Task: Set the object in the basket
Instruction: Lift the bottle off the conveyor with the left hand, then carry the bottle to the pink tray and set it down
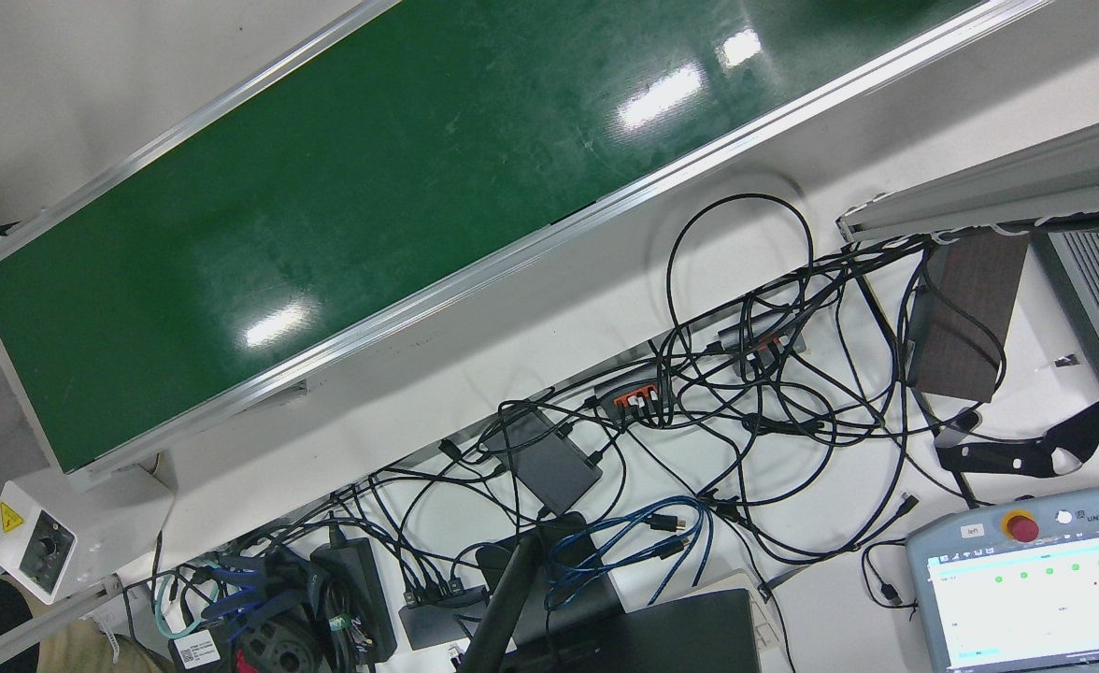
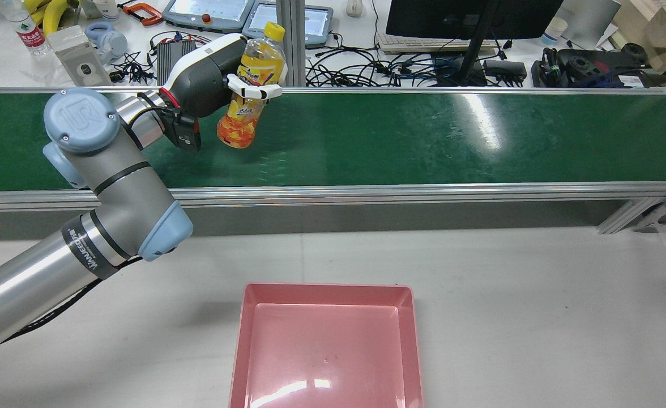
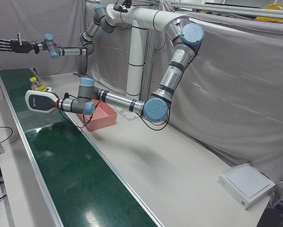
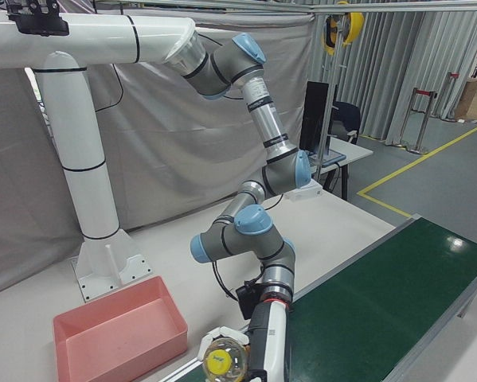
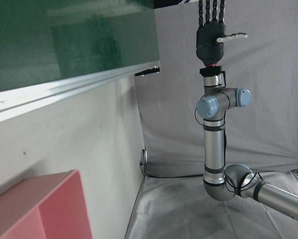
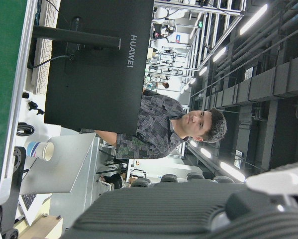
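Above the green conveyor belt [image 2: 367, 136], the left hand [image 2: 208, 79] held the orange drink bottle [image 2: 249, 85] with fingers wrapped around it, clear of the surface, the pink basket [image 2: 326, 294] remained empty, and the right hand [image 3: 9, 45] hung spread, idle.

Both arms are silver-grey tubes with pale blue joint caps and black bands; one cap carries a raised "UR" mark, and a black ring reads "WANNEGO". They hang from a fat white mast and boom. The left hand [image 2: 208, 76] has a white shell, dark grey palm, white fingers [image 2: 253, 89]. The right hand [image 3: 11, 45] is black.
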### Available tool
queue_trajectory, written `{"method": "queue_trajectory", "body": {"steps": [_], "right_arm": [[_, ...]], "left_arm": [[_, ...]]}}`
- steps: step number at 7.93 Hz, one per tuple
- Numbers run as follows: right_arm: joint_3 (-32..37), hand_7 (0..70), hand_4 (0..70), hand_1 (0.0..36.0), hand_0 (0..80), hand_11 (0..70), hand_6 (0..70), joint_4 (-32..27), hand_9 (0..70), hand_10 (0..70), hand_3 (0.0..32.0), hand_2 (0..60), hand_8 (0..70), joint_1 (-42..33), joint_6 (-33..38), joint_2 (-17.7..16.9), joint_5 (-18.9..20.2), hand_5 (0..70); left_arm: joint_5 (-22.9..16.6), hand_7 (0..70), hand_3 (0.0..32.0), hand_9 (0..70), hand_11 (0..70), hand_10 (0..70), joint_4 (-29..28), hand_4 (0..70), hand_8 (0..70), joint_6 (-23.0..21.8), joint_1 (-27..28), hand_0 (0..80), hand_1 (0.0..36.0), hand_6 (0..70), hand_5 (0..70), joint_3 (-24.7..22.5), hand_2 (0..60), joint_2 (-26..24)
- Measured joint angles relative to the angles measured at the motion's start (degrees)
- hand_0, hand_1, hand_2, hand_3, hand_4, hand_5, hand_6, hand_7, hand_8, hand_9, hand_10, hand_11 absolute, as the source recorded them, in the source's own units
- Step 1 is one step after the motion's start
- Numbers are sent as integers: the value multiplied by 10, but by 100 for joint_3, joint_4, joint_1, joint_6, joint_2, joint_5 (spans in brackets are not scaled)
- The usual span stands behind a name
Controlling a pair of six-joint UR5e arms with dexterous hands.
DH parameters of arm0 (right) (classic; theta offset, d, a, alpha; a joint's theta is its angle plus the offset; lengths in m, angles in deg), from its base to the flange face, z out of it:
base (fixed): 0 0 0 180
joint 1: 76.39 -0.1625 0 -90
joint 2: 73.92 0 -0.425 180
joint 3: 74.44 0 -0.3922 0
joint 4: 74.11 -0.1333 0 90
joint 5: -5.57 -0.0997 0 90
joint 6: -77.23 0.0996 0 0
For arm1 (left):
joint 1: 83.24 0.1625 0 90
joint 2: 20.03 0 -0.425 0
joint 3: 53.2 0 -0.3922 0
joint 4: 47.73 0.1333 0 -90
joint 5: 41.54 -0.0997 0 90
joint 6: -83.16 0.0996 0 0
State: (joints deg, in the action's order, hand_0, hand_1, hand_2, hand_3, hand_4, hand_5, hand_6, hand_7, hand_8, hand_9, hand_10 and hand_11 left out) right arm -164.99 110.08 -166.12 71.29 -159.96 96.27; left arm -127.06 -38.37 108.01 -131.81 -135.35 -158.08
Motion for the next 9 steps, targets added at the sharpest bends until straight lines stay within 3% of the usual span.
{"method": "queue_trajectory", "body": {"steps": [5,8,9], "right_arm": [[-11,0,0,0,0,0,0,2,0,0,0,0,0,-1,5,0,1,0],[-10,0,0,0,0,0,0,3,0,0,0,0,0,-1,1,-2,1,0],[-10,0,0,0,0,0,0,2,0,0,0,0,0,-1,3,-2,1,0]], "left_arm": [[-3,700,0,700,700,700,110,700,687,-34,1007,490,217,646,700,-1104,600,-1],[0,700,0,700,700,682,-252,700,677,119,1983,482,202,650,700,-1239,600,218],[-4,700,0,700,700,655,-360,700,641,323,2332,482,187,612,700,-1241,600,262]]}}
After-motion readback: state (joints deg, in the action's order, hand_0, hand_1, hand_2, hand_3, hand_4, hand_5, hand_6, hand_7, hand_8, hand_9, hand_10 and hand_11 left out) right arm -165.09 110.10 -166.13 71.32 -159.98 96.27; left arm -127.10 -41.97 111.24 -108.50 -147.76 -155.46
